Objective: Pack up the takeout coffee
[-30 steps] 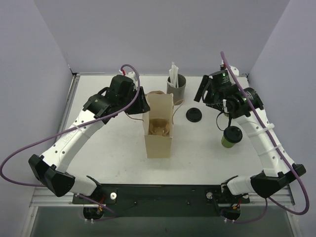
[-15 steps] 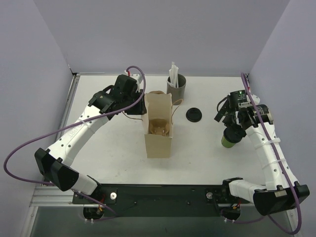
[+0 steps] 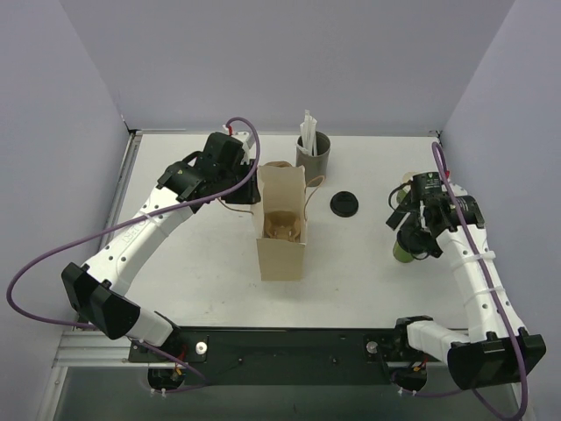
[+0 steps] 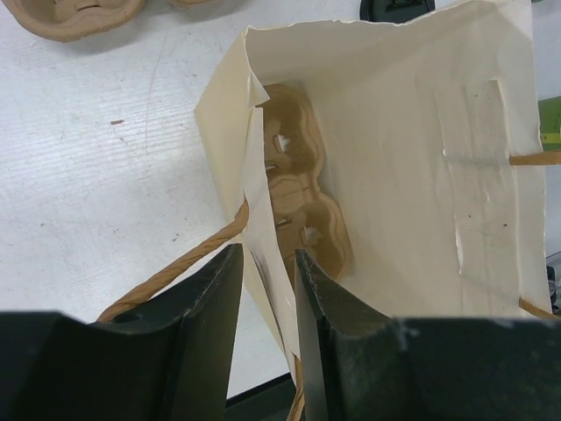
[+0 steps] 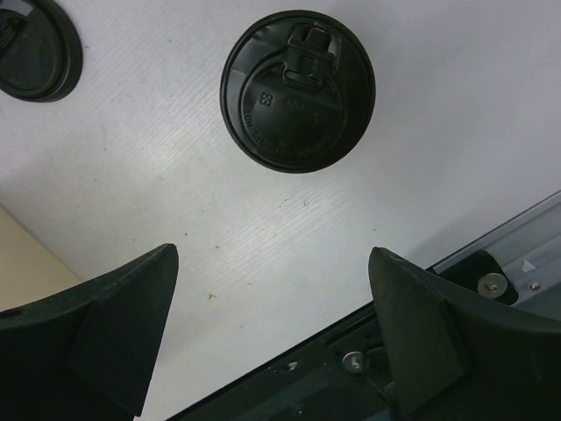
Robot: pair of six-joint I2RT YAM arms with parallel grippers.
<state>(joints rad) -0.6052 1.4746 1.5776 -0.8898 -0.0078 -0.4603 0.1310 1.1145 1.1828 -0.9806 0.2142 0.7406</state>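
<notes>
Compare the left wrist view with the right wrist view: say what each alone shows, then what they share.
Left wrist only: the open top of the paper bag, the brown cup carrier inside it, and the left gripper closing on the bag's near wall. Right wrist only: the takeout coffee seen from above, black lid on, and the open right gripper holding nothing. Both: the white table, part of the paper bag and, probably, the same loose black lid at the top edge.
</notes>
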